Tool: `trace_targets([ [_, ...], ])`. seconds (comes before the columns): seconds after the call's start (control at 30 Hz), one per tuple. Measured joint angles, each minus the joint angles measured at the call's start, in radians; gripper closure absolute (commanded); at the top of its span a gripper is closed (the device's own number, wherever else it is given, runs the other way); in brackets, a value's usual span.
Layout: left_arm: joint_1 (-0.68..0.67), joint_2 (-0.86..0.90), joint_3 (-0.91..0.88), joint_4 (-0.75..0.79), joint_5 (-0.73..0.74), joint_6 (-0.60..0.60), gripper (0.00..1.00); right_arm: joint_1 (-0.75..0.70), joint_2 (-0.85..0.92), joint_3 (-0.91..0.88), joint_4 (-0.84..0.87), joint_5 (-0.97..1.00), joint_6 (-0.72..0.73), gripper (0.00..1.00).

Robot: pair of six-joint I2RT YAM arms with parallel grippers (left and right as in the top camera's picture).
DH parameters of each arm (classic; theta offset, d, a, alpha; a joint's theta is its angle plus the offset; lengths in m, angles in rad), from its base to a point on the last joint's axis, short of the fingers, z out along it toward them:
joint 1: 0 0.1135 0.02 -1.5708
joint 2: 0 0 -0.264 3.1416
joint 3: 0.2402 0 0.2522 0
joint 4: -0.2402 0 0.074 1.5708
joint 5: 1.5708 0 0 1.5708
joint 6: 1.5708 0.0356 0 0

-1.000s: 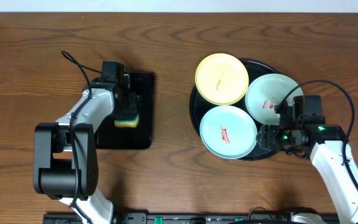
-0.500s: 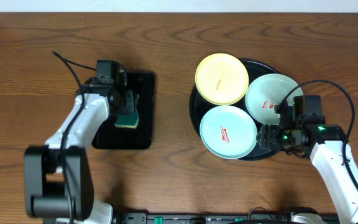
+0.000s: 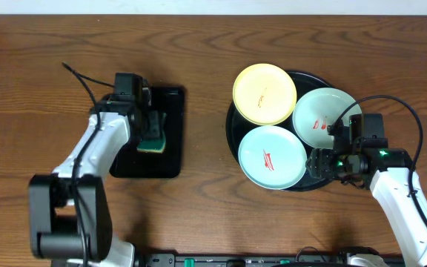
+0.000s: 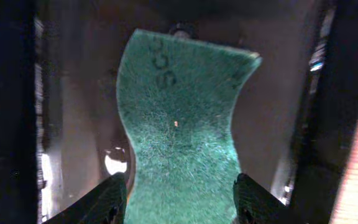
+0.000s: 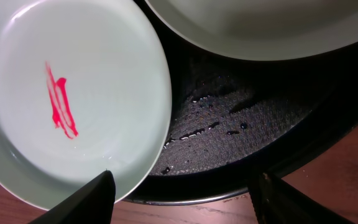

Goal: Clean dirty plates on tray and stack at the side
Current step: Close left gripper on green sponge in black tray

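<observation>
Brown wooden table (image 3: 199, 59) bears glossy black tray (image 3: 232, 137).

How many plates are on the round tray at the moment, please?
3, none apparently hidden: the yellow plate at the tray's upper left, one mint plate at the upper right, another mint plate at the front.

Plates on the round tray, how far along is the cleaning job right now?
Nothing is cleaned or stacked yet. All three plates sit on the round black tray: the yellow plate and two mint plates, each showing red smears. In hand: the left gripper is part open above the green sponge on the rectangular tray. The right gripper is open at the tray's rim. Wiping and stacking remain.
</observation>
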Motion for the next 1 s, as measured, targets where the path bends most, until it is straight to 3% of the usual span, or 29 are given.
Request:
trace_targets([
  [0.2, 0.0, 0.07, 0.0, 0.007, 0.003, -0.003, 0.57, 0.0, 0.0, 0.0, 0.0, 0.0, 0.0, 0.32],
  [0.47, 0.0, 0.069, 0.0, 0.007, -0.008, 0.0, 0.52, 0.0, 0.0, 0.0, 0.0, 0.0, 0.0, 0.32],
  [1.0, -0.001, -0.017, 0.0, 0.003, -0.026, 0.0, 0.52, 0.0, 0.0, 0.0, 0.0, 0.001, 0.0, 0.32],
])
